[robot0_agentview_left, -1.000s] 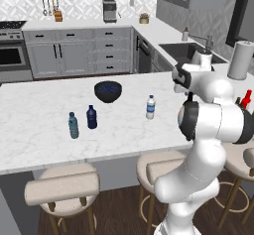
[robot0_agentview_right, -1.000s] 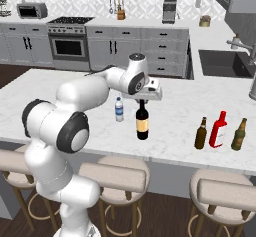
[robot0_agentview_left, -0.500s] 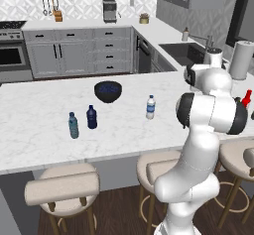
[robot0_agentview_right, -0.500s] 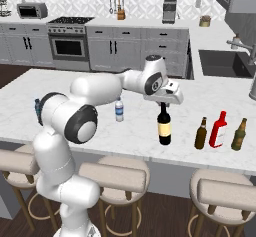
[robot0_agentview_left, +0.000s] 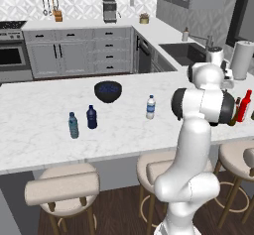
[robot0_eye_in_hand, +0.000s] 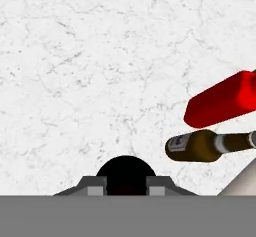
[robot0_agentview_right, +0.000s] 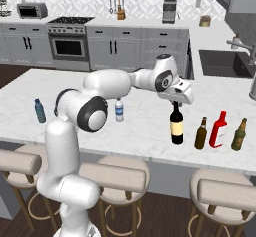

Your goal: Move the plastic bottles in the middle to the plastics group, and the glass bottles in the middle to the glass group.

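The gripper (robot0_agentview_right: 175, 101) is clamping shut on the neck of the black wine bottle (robot0_agentview_right: 176, 126), holding it upright near the island countertop's (robot0_agentview_right: 145, 126) front edge. Toward the right end, a brown bottle and a green bottle are flanking one red bottle (robot0_agentview_right: 219, 129). One clear water bottle (robot0_agentview_right: 119, 110) is standing mid-counter; a teal bottle (robot0_agentview_left: 73, 125) and navy bottle (robot0_agentview_left: 92, 117) are sitting toward the left end.

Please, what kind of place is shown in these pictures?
A home kitchen, rendered: a marble island counter with bar stools, a stove among grey cabinets, and a sink behind.
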### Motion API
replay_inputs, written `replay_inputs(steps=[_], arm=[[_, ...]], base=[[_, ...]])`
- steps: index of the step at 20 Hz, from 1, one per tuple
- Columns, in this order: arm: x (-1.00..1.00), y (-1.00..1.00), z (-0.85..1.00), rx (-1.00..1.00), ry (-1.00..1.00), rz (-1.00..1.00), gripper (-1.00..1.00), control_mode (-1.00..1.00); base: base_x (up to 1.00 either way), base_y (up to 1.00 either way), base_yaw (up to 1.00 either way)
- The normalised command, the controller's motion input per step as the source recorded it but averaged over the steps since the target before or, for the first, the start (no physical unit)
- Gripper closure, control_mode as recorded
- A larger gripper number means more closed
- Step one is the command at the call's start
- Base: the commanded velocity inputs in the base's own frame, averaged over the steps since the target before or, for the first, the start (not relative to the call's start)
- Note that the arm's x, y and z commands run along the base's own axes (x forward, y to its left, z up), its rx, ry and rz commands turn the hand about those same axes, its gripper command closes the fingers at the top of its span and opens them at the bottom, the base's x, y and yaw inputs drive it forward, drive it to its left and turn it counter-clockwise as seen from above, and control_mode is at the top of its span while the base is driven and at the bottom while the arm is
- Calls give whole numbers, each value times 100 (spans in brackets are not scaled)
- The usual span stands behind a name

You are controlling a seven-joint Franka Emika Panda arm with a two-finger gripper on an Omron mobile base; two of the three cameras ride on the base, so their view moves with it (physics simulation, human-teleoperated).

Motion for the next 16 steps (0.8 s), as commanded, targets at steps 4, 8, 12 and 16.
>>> replay_inputs(steps=[4,8,12,16], arm=[[30,-33,-13,0,0,-13,100,-100],[20,-37,-16,0,0,-13,100,-100],[19,-26,-16,0,-3,-11,100,-100],[-14,-9,-19,0,-9,-12,100,-100]], base=[[0,0,0],[0,0,0],[0,0,0],[0,0,0]])
